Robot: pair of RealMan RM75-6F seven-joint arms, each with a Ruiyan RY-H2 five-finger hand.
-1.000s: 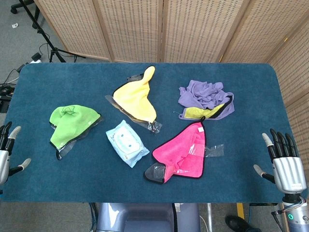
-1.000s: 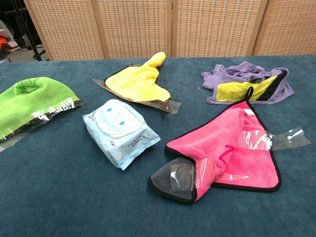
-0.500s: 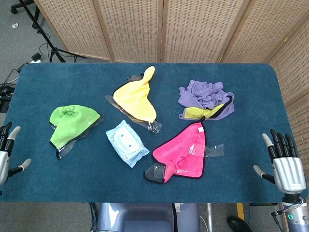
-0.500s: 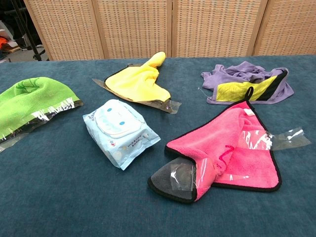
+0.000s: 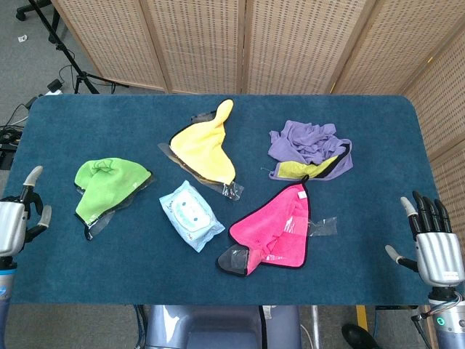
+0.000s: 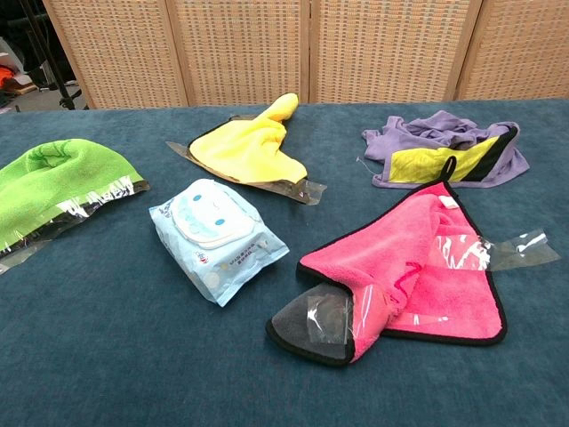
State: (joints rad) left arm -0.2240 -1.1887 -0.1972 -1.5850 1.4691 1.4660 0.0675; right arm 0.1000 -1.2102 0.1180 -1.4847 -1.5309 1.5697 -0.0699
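Note:
Several cloths lie on the blue table (image 5: 363,145). A green cloth (image 5: 109,185) (image 6: 53,182) sits at the left, a yellow one (image 5: 203,145) (image 6: 249,147) at the back middle. A purple cloth (image 5: 309,147) (image 6: 440,142) with a yellow-green patch lies at the right, a pink cloth (image 5: 280,225) (image 6: 418,267) in front. A pale blue wipes pack (image 5: 190,215) (image 6: 218,238) rests at the centre. My left hand (image 5: 16,218) hovers at the table's left edge, empty, fingers apart, nearest the green cloth. My right hand (image 5: 432,247) is at the right front edge, empty, fingers spread upward.
Woven folding screens (image 5: 247,43) (image 6: 311,49) stand behind the table. A tripod stand (image 5: 65,51) and cables are on the floor at the back left. Clear plastic wrappers cling to the cloths.
My left hand has risen and shifted inward toward the table's left edge. My right hand has shifted slightly right and forward. The cloths and pack have not moved.

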